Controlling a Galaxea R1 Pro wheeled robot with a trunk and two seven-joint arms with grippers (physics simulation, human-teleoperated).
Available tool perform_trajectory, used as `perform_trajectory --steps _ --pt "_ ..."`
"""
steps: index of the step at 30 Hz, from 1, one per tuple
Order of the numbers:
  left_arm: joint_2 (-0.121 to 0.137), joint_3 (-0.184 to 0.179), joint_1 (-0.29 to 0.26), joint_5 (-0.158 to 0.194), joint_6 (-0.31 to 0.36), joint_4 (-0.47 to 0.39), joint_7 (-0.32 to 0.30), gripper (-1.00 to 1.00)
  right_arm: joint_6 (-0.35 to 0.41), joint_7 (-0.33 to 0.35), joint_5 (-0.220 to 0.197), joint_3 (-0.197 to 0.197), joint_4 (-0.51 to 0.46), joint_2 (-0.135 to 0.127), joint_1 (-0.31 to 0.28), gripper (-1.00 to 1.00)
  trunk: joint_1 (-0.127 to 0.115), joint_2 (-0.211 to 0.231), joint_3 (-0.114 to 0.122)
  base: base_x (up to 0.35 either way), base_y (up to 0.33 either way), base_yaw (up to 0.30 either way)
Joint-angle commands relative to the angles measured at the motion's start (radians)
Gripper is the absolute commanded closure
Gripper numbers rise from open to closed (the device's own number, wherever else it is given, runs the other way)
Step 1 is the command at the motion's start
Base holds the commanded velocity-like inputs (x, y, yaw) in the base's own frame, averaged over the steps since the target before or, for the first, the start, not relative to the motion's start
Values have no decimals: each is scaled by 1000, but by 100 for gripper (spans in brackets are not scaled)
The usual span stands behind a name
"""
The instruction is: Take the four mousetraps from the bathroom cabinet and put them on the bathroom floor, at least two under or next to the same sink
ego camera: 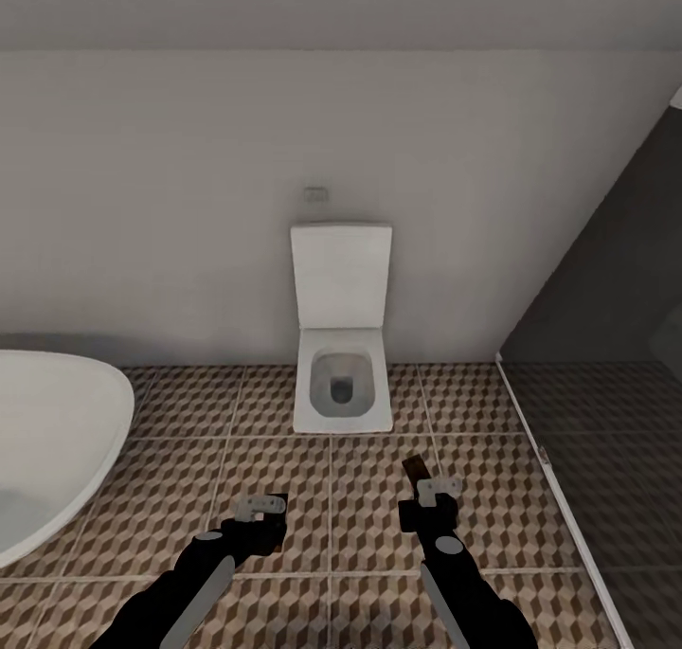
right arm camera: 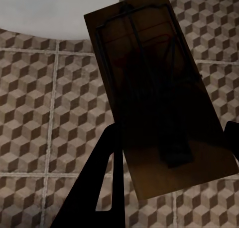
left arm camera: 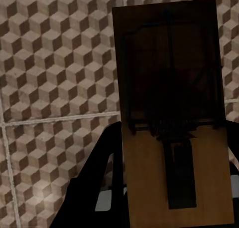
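1. Left fingers (ego camera: 261, 507) clamp one mousetrap (left arm camera: 172, 118) by its board end, above the floor (ego camera: 189, 412).
2. Right fingers (ego camera: 437, 490) clamp another trap (right arm camera: 159, 98), near the toilet (ego camera: 341, 384).
3. Light, stiff boards; the spring bars probably snap, so hold the edges.

The head view is evenly and softly lit, with no glare and slightly blurred edges. In both wrist views the mousetrap (left arm camera: 172, 118) between the fingers is dim, its far end almost black in shadow.

Floor (ego camera: 284, 412) brown-beige cube pattern; toilet (ego camera: 341, 346) white; mousetrap (left arm camera: 174, 138) tan.
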Motion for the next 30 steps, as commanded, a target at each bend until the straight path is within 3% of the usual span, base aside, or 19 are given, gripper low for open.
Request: perform_trajectory --steps 1,30 --pt "1 -4 -1 9 3 -2 12 100 4 -10 -8 3 -1 -1 -1 100 0 -1 -3 6 0 0" --pt "-6 -6 -1 9 1 7 12 100 4 -10 -8 4 -1 -1 -1 100 0 -1 -49 0 0 0"
